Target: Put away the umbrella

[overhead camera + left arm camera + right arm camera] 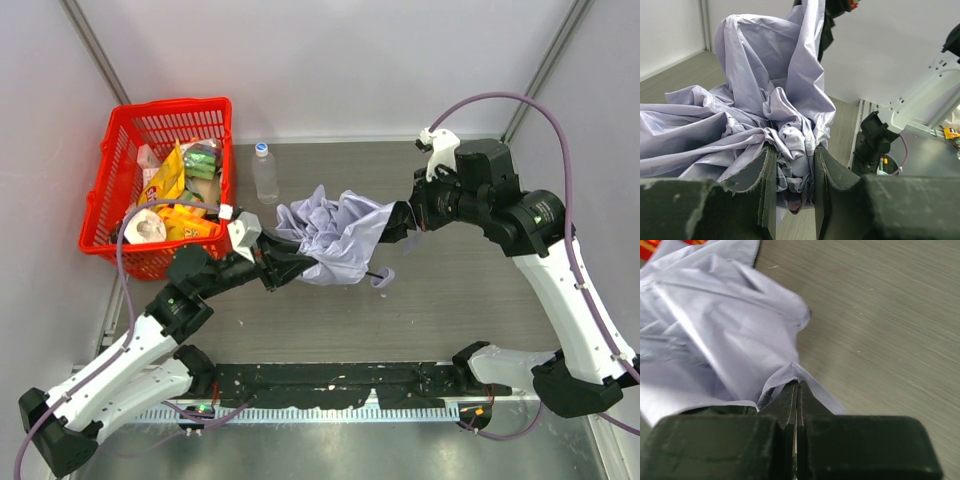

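The umbrella (pixel 335 240) is held bunched above the middle of the surface (pixel 450 310); its long axis runs from lower left to upper right in the top view, spanning the two arms; the left end effector (pixel 298 262) is clamped on gathered canopy at one end; the right end effector (pixel 397 224) is pinched flat on a fabric fold at the other; neither arm is nearer.

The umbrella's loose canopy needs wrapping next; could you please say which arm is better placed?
Probably the right: the right gripper pinches only an edge of the umbrella, free to pull around, while the left gripper clamps the bunched fabric as anchor.
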`<state>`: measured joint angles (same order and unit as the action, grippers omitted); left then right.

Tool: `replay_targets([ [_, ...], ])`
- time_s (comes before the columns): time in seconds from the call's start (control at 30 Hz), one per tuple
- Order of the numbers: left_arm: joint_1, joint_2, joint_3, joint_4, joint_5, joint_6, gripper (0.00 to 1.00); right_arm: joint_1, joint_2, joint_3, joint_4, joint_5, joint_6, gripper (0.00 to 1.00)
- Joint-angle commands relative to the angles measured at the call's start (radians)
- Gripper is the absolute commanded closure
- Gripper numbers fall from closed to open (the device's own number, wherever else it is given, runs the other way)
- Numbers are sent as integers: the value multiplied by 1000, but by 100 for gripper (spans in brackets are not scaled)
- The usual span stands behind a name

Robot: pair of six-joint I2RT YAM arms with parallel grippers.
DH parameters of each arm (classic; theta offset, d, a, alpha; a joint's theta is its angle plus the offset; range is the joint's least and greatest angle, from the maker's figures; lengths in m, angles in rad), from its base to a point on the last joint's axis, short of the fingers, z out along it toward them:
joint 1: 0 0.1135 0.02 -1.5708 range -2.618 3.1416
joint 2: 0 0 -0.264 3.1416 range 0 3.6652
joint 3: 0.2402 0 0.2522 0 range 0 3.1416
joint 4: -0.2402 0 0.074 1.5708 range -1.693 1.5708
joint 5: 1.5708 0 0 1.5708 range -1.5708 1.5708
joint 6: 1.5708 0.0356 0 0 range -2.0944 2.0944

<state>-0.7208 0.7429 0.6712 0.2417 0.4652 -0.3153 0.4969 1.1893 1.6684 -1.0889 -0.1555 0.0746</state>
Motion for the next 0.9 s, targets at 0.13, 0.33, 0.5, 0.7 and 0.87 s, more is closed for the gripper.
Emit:
replay_targets([
  [0.13,0,-77,-1,68,114,-62,100,8,-45,-45,87,456,-19,99],
  [0.33,0,-53,-25,54,121,-99,100,6,-154,-107,366,410,-18,99],
  [0.5,0,-27,-33,56,139,-131,100,8,-209,-209,622,260,-238,99],
  [0.7,0,4,-35,68,164,-172,100,6,-371,-577,1079,59,-524,99],
  [0.87,1,39,-44,82,179,-211,100,6,-378,-694,1370,-68,-515,99],
])
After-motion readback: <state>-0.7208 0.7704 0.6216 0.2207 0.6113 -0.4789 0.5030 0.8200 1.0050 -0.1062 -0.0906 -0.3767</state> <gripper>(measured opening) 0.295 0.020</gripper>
